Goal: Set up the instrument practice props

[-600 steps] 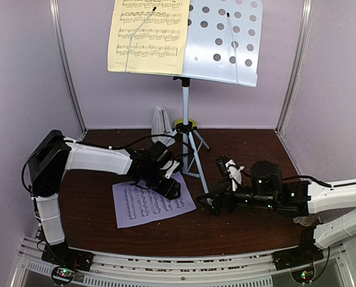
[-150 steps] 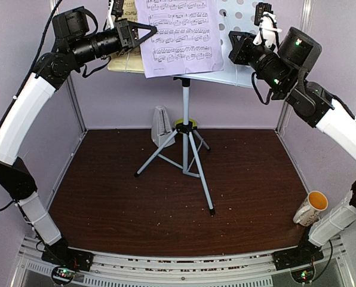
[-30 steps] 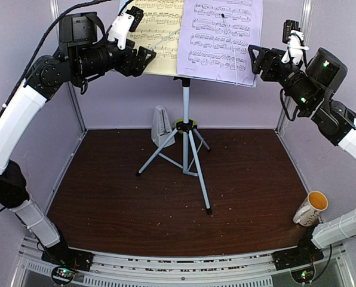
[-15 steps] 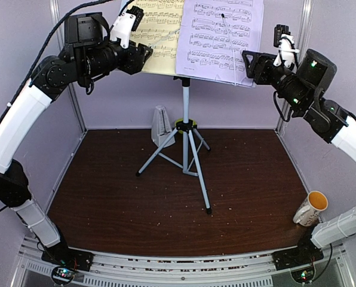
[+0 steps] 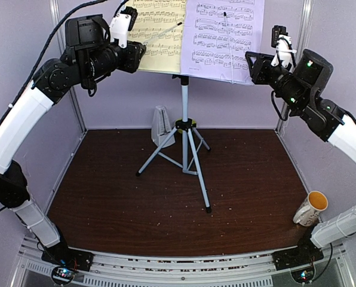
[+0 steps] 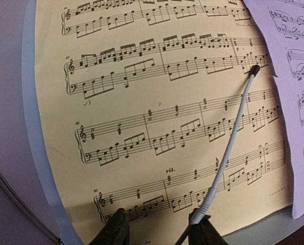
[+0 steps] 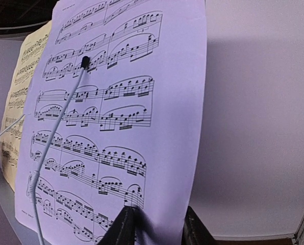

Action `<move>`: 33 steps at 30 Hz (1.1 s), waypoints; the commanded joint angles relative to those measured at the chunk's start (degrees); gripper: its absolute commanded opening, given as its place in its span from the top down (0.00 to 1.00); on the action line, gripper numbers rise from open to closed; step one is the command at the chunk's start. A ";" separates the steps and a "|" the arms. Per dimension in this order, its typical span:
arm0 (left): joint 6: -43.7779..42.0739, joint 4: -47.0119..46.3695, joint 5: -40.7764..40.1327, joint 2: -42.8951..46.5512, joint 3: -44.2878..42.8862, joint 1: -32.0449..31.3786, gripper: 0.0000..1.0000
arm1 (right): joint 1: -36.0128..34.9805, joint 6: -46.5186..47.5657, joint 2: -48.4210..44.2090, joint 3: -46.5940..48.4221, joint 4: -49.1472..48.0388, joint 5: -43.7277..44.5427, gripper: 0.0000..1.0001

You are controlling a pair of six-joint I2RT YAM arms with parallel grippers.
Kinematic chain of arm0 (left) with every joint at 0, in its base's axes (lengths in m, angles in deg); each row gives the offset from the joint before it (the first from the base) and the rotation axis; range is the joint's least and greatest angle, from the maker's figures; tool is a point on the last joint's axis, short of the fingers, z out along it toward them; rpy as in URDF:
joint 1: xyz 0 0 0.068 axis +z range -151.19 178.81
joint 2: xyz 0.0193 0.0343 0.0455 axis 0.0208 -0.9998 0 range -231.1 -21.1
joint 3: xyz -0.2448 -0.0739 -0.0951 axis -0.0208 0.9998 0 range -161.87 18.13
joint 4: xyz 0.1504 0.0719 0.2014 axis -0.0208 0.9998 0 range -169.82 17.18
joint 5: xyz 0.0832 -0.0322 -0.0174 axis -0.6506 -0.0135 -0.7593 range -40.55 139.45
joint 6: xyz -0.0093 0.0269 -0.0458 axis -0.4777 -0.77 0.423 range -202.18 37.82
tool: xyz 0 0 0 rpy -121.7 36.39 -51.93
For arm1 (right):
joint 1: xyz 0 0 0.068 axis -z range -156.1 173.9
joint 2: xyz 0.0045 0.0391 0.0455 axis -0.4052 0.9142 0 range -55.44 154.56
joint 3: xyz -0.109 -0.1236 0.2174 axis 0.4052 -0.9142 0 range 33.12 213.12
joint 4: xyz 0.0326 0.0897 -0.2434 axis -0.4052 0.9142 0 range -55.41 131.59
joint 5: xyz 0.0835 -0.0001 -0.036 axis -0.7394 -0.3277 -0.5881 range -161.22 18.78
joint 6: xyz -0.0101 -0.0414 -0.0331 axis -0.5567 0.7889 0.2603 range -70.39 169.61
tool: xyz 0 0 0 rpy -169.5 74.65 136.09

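Corner of lilac sheet (image 7: 122, 120) lies between right tool (image 7: 157, 226) fingers.

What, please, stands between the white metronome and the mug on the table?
The stand's grey tripod stands between the metronome and the mug, in the top view.

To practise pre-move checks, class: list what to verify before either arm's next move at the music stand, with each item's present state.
1. Yellow sheet under left retainer wire: ok.
2. Lilac sheet under right retainer wire: ok.
3. Music stand upright: ok.
4. Metronome upright: ok.
5. Left gripper clear of yellow sheet: cannot tell.
6. Right gripper clear of lilac sheet: not ok, sheet corner shows between its jaws.
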 commanded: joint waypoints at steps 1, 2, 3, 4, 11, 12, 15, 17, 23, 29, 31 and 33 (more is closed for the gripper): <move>2.35 -4.50 -4.10 1.98 0.54 0.31 0.60 | 0.93 0.31 -0.65 -0.30 -0.44 0.41 0.72; 2.62 -4.46 -4.45 1.92 0.58 0.32 0.60 | 0.94 0.27 -0.72 -0.40 -0.42 0.32 0.74; 2.97 -4.42 -4.85 2.01 0.63 0.32 0.60 | 1.01 0.30 -0.75 -0.42 -0.43 0.28 0.75; 3.12 -4.60 -5.01 2.20 0.86 0.32 0.60 | 1.01 0.35 -0.81 -0.50 -0.42 0.26 0.75; 2.81 -7.30 -1.25 3.16 2.54 0.32 0.49 | 1.12 0.72 -1.12 -0.97 -1.04 -0.42 0.72; 2.74 -8.13 -0.11 3.56 3.38 0.32 0.46 | 1.16 0.74 -1.23 -0.95 -1.10 -0.47 0.72; 2.33 -9.53 1.41 4.83 5.43 0.32 0.39 | 1.18 0.92 -1.49 -0.86 -1.13 -0.59 0.70; 1.74 -9.87 2.94 6.05 6.32 0.32 0.30 | 1.27 1.05 -2.05 -0.81 -1.44 -1.35 0.61; 1.51 -12.22 6.17 11.57 11.91 0.36 0.02 | 1.28 1.61 -4.64 -0.37 -2.69 -4.54 0.31; 6.70 -8.00 7.84 18.17 16.41 3.96 0.02 | 1.38 1.91 -8.85 -0.67 -1.43 -5.29 0.21; 8.63 -8.11 9.29 20.68 19.85 7.48 0.02 | 1.38 1.53 -11.11 -3.07 -1.39 -5.44 0.19; 10.04 -8.79 12.85 22.46 21.50 11.10 0.02 | 1.38 0.88 -13.00 -5.97 -1.15 -5.93 0.18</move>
